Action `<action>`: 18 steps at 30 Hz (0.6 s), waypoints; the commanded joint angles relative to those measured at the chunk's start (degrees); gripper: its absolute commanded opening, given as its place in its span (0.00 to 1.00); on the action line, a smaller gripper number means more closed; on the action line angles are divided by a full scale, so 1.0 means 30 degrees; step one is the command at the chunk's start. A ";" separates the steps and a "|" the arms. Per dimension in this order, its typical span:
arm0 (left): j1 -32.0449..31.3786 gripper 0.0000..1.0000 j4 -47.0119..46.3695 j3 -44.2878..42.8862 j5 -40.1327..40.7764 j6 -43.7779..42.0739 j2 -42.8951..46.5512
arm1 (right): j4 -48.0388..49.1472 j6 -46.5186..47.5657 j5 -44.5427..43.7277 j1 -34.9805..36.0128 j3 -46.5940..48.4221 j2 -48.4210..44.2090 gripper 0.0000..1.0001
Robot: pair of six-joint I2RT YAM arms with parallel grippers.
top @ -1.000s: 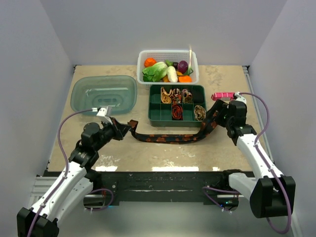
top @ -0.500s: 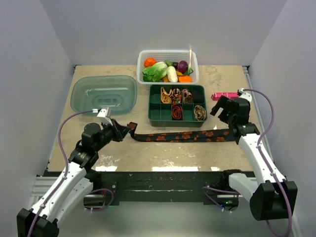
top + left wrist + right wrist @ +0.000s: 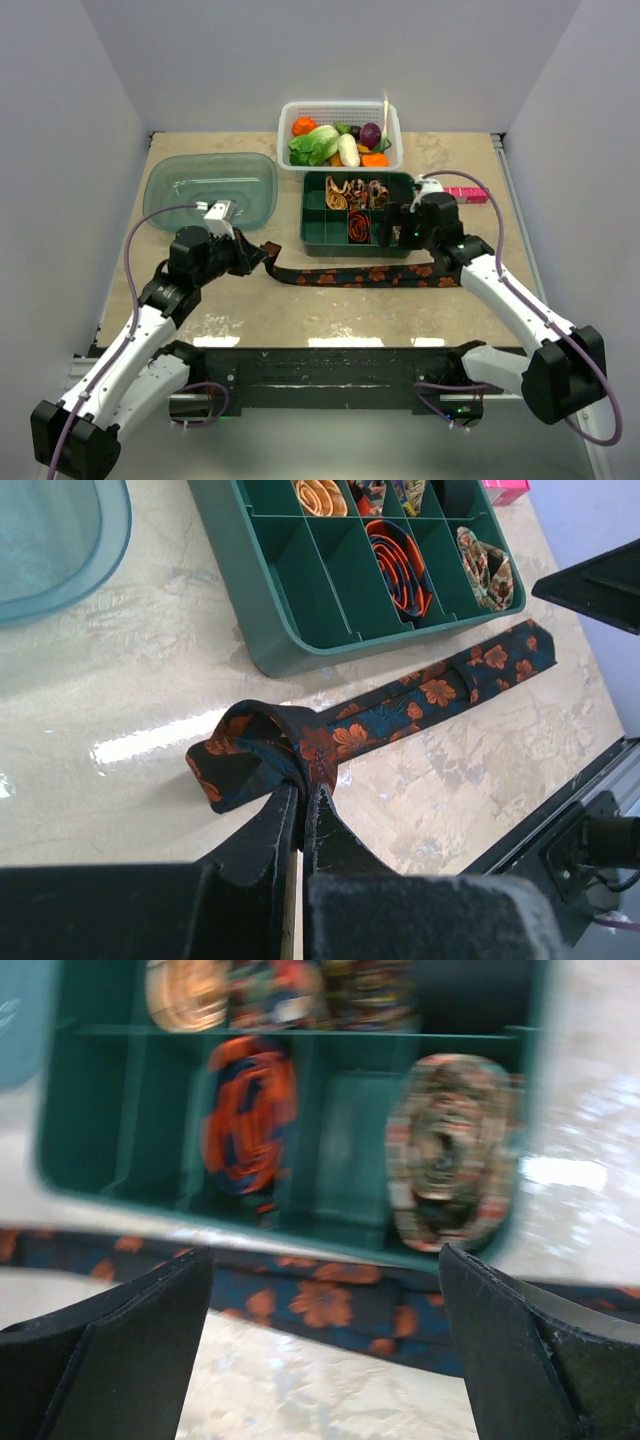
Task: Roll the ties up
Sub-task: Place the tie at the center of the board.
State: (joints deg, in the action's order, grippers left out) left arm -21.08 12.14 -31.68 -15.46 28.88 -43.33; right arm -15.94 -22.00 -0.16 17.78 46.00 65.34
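Left gripper (image 3: pixel 303 798) is clamped on the tie's folded end; right gripper (image 3: pixel 325 1260) hangs wide open, holding nothing.
The black, orange-flowered tie (image 3: pixel 370 274) lies flat just beside the near wall of the green tray (image 3: pixel 312 238), running right from the left jaws to below the right gripper, which hovers over the tray's near right corner. Rolled ties (image 3: pixel 358 226) sit in some compartments. Beyond the tray is a vegetable basket (image 3: pixel 288 120), and to the left a teal tub (image 3: pixel 160 205).
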 commanded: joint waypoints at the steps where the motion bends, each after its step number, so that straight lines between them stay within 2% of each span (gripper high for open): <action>1: -0.0063 0.00 0.1633 -0.2178 0.0142 -0.1745 -0.0584 | 0.0831 0.1091 0.0639 0.2916 0.1541 0.0744 0.96; 4: -0.0063 0.00 0.2835 -0.3175 0.0350 -0.2478 -0.1170 | 0.1125 0.1675 0.0788 0.4616 0.2097 0.1537 0.90; 7: -0.0063 0.00 0.3627 -0.3851 0.0350 -0.3035 -0.1668 | 0.1038 0.2437 0.1021 0.5818 0.2829 0.3118 0.74; 8: -0.0063 0.00 0.3890 -0.3941 0.0292 -0.3152 -0.1785 | 0.0835 0.2614 0.1021 0.6401 0.3063 0.4050 0.66; 9: -0.0063 0.00 0.3979 -0.4057 0.0233 -0.3327 -0.1990 | 0.0716 0.2935 0.1021 0.6726 0.3559 0.4407 0.51; 11: -0.0063 0.00 0.4213 -0.4204 0.0233 -0.3446 -0.2108 | 0.0512 0.3113 0.0817 0.7719 0.4001 0.5315 0.33; 12: -0.0063 0.00 0.4215 -0.4234 0.0262 -0.3504 -0.2225 | 0.0336 0.3230 0.0700 0.7957 0.4525 0.6334 0.17; 15: -0.0063 0.00 0.4332 -0.4235 0.0262 -0.3622 -0.2401 | -0.0220 0.3407 0.0175 0.8925 0.5551 0.8413 0.04; 18: -0.0063 0.00 0.4508 -0.4264 0.0233 -0.3710 -0.2548 | -0.0427 0.3349 0.0084 0.9453 0.6404 1.0204 0.00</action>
State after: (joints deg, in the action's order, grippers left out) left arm -21.08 24.99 -41.74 -14.70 19.88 -50.59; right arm -15.84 -13.54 1.69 44.34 60.86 91.18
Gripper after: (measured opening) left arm 0.042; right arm 0.024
